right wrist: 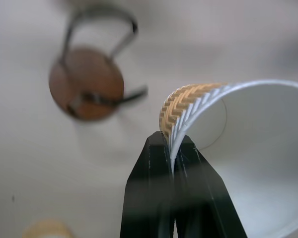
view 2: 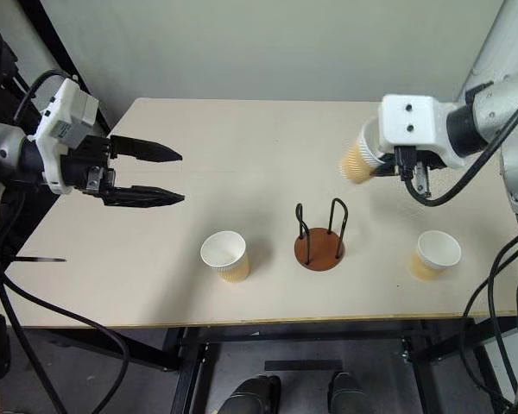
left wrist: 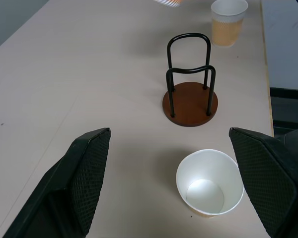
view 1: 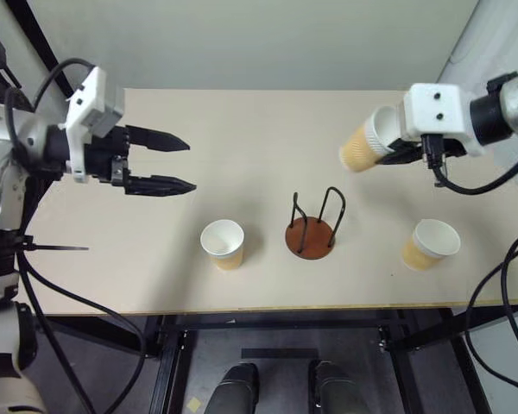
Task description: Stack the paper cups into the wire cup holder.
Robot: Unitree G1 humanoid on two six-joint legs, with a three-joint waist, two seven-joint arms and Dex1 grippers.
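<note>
The wire cup holder [view 1: 311,238], a brown disc with two black wire loops, stands empty at the table's middle front. One paper cup [view 1: 223,243] stands upright to its left and another [view 1: 432,244] to its right. A third paper cup [view 1: 361,148] hangs tilted in the air behind and to the right of the holder. My right gripper [right wrist: 172,145] is shut on its rim wall, one finger inside and one outside. My left gripper [view 1: 191,165] hovers open over the table's left side, holding nothing, with the left cup [left wrist: 210,182] just beyond its fingers.
The beige table [view 1: 242,121] ends at a front edge just below the cups. A wall runs along its back, and black frame bars stand at the left.
</note>
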